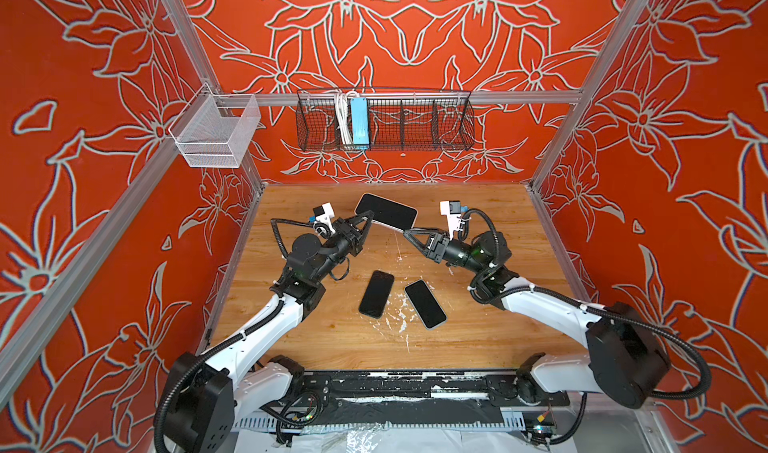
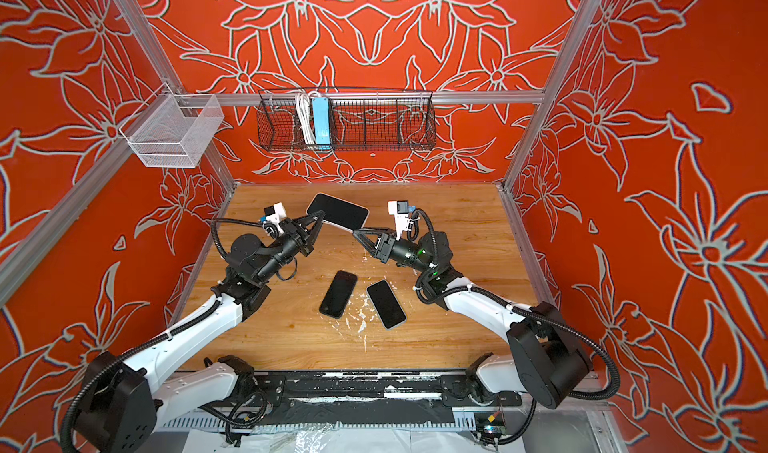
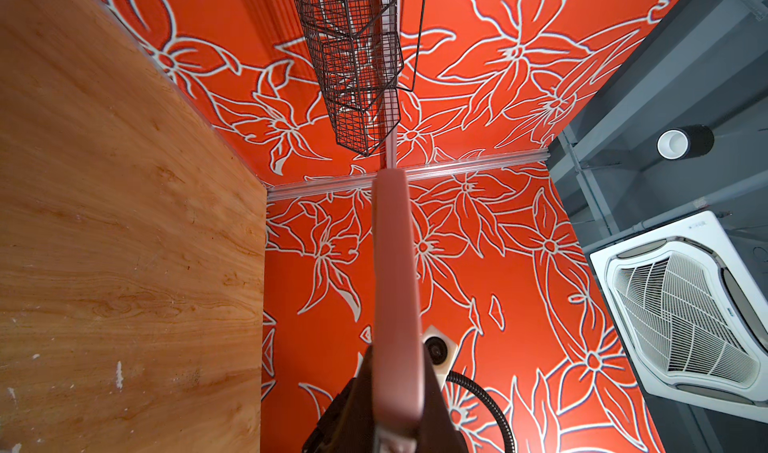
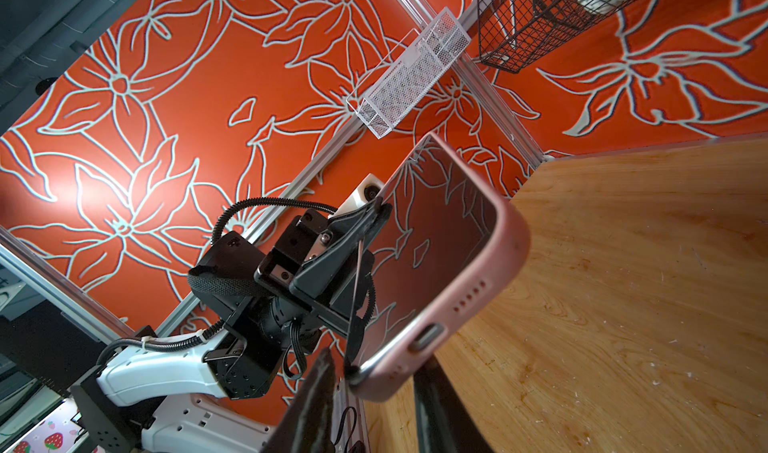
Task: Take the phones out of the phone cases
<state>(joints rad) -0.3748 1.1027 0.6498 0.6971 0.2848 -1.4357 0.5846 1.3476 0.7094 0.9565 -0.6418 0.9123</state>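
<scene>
Fingers point(image 4: 353, 234) of the left gripper point(image 1: 368, 219) hang above the wooden table point(image 1: 478, 326), pressed onto the phone point(image 1: 386, 211). They pinch it front & back by a long edge, upper centre in both top views, tilted and clear of the surface. The phone sits mostly in its pink case point(image 4: 478, 288); the lip is already peeled at one corner, we judge.

The right gripper point(image 1: 405, 231) has its fingers point(image 4: 316, 401) astride the case corner by the charging port point(image 4: 426, 337), lower centre of the right wrist view. Whether they bite or just straddle it, we can't tell.

To do this well we'd catch only the case lip, not the phone w/ it. Then we'd peel outward while the left grip stays firm, so the phone doesn't twist out.

Hidden: the case back, the left gripper's far finger, and the right fingertips' contact. The left wrist view shows the case edge-on only.
</scene>
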